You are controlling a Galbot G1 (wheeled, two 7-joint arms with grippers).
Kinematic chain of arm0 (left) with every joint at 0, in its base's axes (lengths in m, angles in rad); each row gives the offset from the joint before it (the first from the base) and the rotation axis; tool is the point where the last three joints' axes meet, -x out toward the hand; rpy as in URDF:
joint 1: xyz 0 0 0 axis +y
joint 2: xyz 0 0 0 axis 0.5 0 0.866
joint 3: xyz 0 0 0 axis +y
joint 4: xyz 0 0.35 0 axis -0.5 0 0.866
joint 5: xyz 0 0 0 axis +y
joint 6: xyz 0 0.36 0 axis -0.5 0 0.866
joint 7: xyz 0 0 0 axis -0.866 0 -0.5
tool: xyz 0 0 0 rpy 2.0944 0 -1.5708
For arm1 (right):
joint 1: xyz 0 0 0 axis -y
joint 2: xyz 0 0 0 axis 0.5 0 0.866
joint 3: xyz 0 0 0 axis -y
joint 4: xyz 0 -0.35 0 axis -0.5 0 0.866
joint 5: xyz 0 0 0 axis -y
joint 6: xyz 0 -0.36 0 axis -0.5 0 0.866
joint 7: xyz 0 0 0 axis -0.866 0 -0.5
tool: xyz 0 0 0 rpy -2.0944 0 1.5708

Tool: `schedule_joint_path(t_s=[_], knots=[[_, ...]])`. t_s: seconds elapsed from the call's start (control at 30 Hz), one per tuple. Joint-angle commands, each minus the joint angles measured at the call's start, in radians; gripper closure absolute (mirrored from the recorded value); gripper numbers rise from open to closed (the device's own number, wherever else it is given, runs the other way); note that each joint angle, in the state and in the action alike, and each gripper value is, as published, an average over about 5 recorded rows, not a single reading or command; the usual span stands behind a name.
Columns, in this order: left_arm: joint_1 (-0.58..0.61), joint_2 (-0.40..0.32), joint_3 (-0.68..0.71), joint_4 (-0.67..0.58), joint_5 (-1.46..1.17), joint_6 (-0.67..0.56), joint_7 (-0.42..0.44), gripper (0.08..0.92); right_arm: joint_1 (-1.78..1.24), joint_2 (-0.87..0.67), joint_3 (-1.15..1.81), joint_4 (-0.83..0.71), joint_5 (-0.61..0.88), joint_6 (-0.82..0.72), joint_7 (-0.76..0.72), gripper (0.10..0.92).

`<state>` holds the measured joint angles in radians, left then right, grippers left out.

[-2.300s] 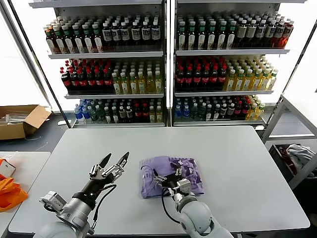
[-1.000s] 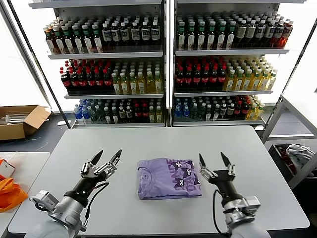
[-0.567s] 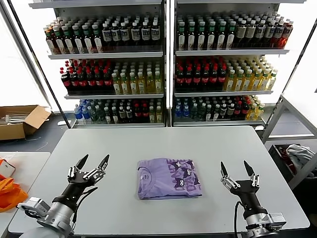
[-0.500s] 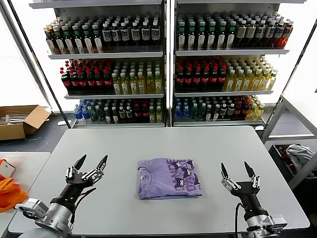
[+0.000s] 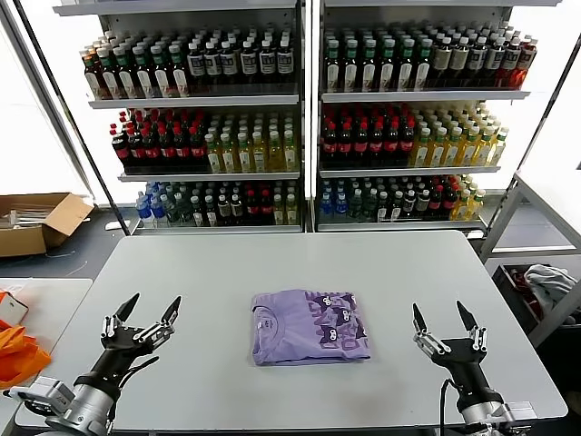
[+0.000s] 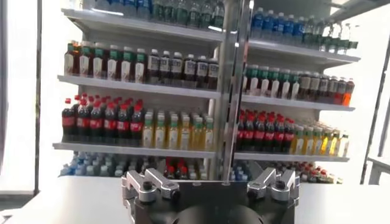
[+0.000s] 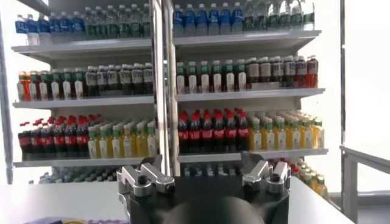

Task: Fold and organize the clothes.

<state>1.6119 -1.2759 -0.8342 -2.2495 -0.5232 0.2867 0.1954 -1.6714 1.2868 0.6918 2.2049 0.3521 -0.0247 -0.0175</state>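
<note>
At the centre of the pale grey rectangular surface [image 5: 182,263] lies the light purple thin-fabric T-shirt [image 5: 310,325], folded into a compact rectangle, darker purple printed graphic face up toward its right half, collar opening toward its left end. Nothing touches it. Left hand [image 5: 142,314] hovers over the near-left part of the surface, well apart from the shirt, dark pointed fingers [image 5: 124,306] spread apart, holding nothing. Right hand [image 5: 448,325] hovers over the near-right part, also well clear of the shirt, fingers [image 5: 418,317] likewise parted and empty. The shirt sits between the two hands. Beyond the far edge stand tall metal shelving racks [image 5: 309,118] packed with rows of bottled drinks; both wrist views face those racks [image 6: 183,91] [image 7: 183,97] over their own hand mounts. Far left on the floor, open brown cardboard box [image 5: 36,221]. Near left, bright orange fabric [image 5: 16,350] on a neighbouring white table [image 5: 45,295]. Right side, grey-white cloth bundle [image 5: 549,282] in a dark bin.
</note>
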Motion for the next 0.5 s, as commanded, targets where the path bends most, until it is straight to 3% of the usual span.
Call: schedule_joint_path(t_s=[0.03,0.5], knots=[[0.025,0.001,-0.054,0.026,0.029,-0.026,0.026,0.177,-0.022,0.027,0.027,-0.022,0.015,0.007,-0.003,0.203],[0.029,0.044,-0.198,0.1,0.023,-0.066,0.059,0.177,-0.063,0.033,0.119,-0.034,0.027,0.034,-0.032,0.203]])
